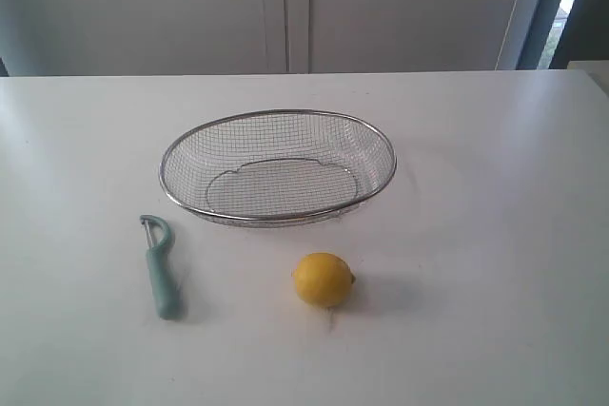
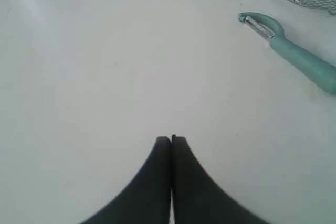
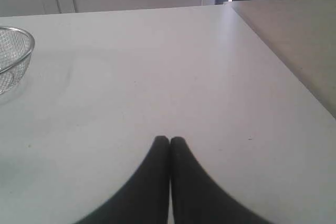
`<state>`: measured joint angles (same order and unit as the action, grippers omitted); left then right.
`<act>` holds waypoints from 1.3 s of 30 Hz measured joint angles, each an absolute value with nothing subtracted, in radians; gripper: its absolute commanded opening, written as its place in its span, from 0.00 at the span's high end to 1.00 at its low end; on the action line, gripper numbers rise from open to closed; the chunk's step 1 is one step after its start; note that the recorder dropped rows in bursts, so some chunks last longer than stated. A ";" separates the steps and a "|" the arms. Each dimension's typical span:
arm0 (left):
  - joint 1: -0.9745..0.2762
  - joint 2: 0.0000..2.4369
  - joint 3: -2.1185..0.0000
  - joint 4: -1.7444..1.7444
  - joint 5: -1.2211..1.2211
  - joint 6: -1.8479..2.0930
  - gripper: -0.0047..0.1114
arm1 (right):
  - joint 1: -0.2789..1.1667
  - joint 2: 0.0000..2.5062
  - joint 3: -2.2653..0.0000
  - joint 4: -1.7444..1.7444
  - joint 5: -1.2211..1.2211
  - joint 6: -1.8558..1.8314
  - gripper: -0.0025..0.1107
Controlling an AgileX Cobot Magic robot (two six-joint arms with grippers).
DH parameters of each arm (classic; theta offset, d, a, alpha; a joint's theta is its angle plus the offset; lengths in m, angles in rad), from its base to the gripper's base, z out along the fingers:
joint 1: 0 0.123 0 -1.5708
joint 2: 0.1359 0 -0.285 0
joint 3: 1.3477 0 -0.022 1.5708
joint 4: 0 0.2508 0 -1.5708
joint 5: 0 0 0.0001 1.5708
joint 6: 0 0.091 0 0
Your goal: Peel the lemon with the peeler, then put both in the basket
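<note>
The left gripper (image 2: 171,139) had its two black fingers (image 2: 155,177) pressed together tip against tip, with nothing between them, over a bare stretch of the smooth white table (image 2: 105,77). The right gripper (image 3: 169,140) was the same, its black fingers (image 3: 186,179) shut flat against each other and holding nothing, over the plain tabletop. In the left wrist view, the slim peeler with a pale teal-green plastic handle and a curved loop head (image 2: 294,51) lay flat on the table, well clear of the fingertips, its metal blade end nearest the wire basket. The wide, shallow oval basket of silver wire mesh with a thick metal rim (image 1: 276,113) stood upright in the middle of the table in the exterior view. A small part of its rim also showed in each wrist view. The peeler lay before the basket's left end, near it but apart, handle pointing toward the table's near edge. The small, roundish bright yellow lemon (image 1: 324,280) sat on the table in front of the basket, apart from it and well to the right of the peeler, its small nub pointing right. Pale cabinet doors (image 1: 285,7) rose behind the table's far edge.
</note>
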<state>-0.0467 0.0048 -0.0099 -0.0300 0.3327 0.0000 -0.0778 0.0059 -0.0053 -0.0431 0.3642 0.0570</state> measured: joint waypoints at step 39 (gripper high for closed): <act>-0.047 0.005 -0.010 -0.030 0.333 0.000 0.96 | -0.078 0.006 -0.005 -0.043 -0.062 0.059 0.98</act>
